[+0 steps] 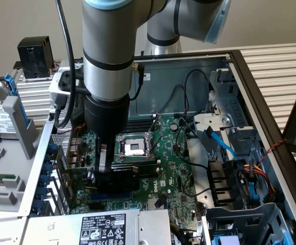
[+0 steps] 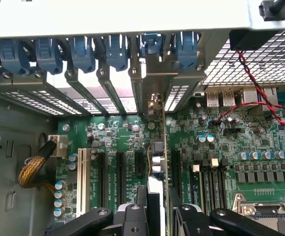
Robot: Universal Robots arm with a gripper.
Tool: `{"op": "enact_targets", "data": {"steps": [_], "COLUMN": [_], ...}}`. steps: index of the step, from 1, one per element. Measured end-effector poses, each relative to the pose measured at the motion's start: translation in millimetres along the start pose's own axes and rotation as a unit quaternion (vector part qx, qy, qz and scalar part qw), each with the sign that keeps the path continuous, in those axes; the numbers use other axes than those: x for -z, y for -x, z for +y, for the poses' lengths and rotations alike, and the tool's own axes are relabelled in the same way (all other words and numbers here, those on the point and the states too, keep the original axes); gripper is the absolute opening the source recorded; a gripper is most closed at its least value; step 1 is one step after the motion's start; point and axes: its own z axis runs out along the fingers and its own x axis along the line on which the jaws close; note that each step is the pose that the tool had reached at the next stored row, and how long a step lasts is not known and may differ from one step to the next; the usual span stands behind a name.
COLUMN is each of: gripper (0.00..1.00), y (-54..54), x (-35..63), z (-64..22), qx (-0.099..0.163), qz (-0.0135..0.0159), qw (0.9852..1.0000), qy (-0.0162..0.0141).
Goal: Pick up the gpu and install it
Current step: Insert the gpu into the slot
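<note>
Hidden and cut off

Gripper (image 1: 108, 176) fingertips buried behind the gpu (image 1: 130, 173); card's lower edge and slot contact masked in the exterior view. Seen edge-on in the wrist view, gpu (image 2: 158, 162) cut off below, seating impossible to judge. Label (image 1: 104, 227) print unreadable.

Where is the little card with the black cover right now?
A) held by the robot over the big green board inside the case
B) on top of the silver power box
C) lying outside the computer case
A: the gripper holds the gpu over the motherboard.
</note>
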Motion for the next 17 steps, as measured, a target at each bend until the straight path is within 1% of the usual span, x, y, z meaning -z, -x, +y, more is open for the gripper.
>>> {"op": "enact_targets", "data": {"steps": [17], "gripper": [0.27], "y": [-0.1], "x": [-1.4], "z": [0.0], "qx": [0.0], "qz": [0.0001], "qw": [1.0], "qy": [0.0]}}
